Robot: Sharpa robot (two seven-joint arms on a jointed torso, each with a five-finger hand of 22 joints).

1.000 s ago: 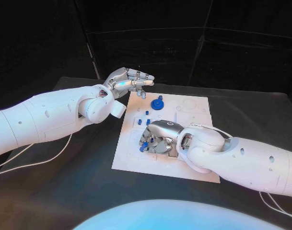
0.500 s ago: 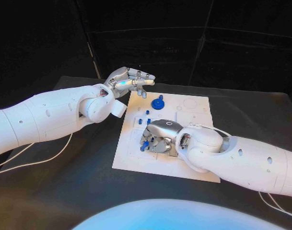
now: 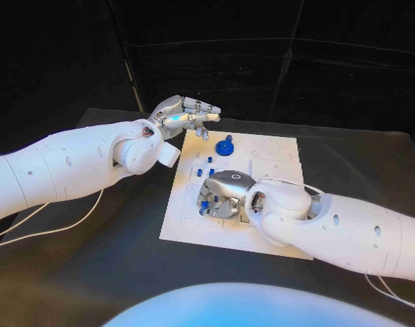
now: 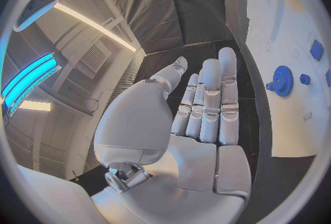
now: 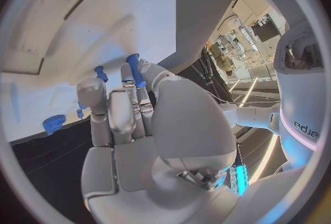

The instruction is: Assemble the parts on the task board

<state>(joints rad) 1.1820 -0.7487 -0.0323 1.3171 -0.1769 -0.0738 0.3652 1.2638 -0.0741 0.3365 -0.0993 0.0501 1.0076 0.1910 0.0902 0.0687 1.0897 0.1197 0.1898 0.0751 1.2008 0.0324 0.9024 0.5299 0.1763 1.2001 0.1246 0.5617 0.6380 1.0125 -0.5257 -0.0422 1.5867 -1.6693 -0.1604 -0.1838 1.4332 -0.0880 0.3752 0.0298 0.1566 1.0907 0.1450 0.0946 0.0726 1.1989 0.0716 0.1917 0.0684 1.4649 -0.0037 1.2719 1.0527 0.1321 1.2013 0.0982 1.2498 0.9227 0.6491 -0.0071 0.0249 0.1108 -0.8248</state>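
The white task board (image 3: 276, 160) lies in the middle of the table. My right hand (image 3: 224, 194) hovers low over the board's near half, its fingers (image 5: 141, 97) curled around a blue peg (image 5: 134, 68) that also shows in the head view (image 3: 202, 202). A blue gear (image 3: 225, 146) stands near the board's far edge, with small blue pegs (image 3: 210, 162) between it and my right hand. My left hand (image 3: 184, 113) floats above the board's far left corner, fingers (image 4: 210, 97) stretched out and close together, holding nothing. The left wrist view also shows the gear (image 4: 281, 80).
The black table (image 3: 89, 259) extends around the board on all sides. A white cable (image 3: 40, 228) trails under my left arm. Recesses and a raised block (image 5: 48, 14) mark the board's surface near my right hand.
My right hand has shifted slightly toward the board's left side and far edge, still holding the blue peg. My left hand has stayed in place.
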